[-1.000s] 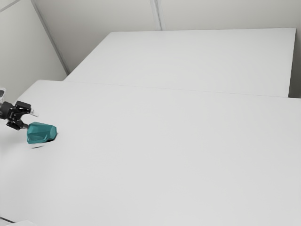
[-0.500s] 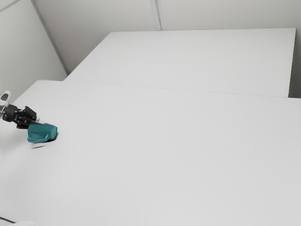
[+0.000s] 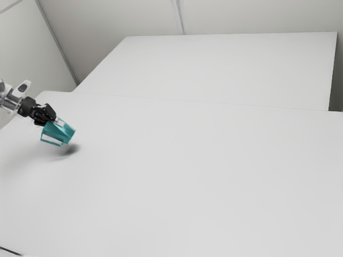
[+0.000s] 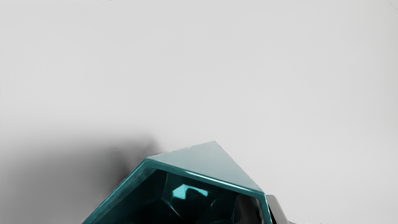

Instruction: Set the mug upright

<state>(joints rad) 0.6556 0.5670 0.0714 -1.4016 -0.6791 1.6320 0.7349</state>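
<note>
Mug (image 3: pixel 63 131), teal, glossy and faceted, sits toward nine o'clock in the exterior view, held at a slant by the black two-finger gripper (image 3: pixel 57 122); its base points to about four o'clock there, its angular handle (image 3: pixel 49 142) lies on the side toward seven o'clock, and its mouth faces back toward the hand. The jaws are closed on one wall of the mug; in the wrist view one finger (image 4: pixel 245 211) reaches inside the mouth while the other finger (image 4: pixel 277 208) lies against the outside, with the rim passing between them. The Franka arm (image 3: pixel 13 101), white and grey, comes in from ten o'clock of the mug; the soft shadow (image 3: pixel 68 150) falls on the white tabletop (image 3: pixel 187 176) toward five o'clock of it, and the mug, small in that view, seems to be clear of the surface. The wrist view looks into the mug's dark interior, where pale teal reflections glint off the facets. Elsewhere in the exterior view, a second white surface (image 3: pixel 225 69) spreads toward one o'clock; a thin dark line (image 3: pixel 10 250) crosses the corner toward eight o'clock.
</note>
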